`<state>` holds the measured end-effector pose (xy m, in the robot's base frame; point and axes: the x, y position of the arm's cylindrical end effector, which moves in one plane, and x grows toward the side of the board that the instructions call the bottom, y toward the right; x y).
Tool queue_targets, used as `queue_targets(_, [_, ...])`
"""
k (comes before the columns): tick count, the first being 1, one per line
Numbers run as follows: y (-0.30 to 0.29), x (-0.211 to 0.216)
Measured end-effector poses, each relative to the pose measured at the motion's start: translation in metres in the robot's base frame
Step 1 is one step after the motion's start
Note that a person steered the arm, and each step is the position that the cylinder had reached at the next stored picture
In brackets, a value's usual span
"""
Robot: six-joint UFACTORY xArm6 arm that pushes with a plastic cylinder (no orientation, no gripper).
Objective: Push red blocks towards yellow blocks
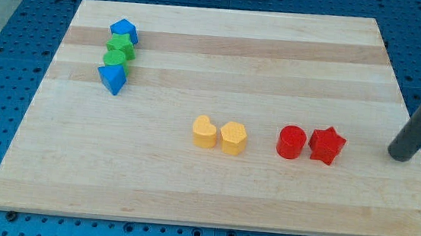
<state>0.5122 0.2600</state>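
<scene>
A red cylinder and a red star block sit side by side, almost touching, at the view's lower right of the wooden board. Two yellow blocks lie to their left: a yellow heart-like block and a yellow hexagon-like block, touching each other. A gap separates the yellow hexagon from the red cylinder. My tip rests near the board's right edge, to the right of the red star with a gap between them.
At the view's upper left a column of blocks stands close together: a blue pentagon-like block, two green blocks, and a blue triangular block. The board lies on a blue perforated table.
</scene>
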Motion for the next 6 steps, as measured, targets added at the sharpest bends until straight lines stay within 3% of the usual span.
queue_targets(6, [-0.092, 0.001])
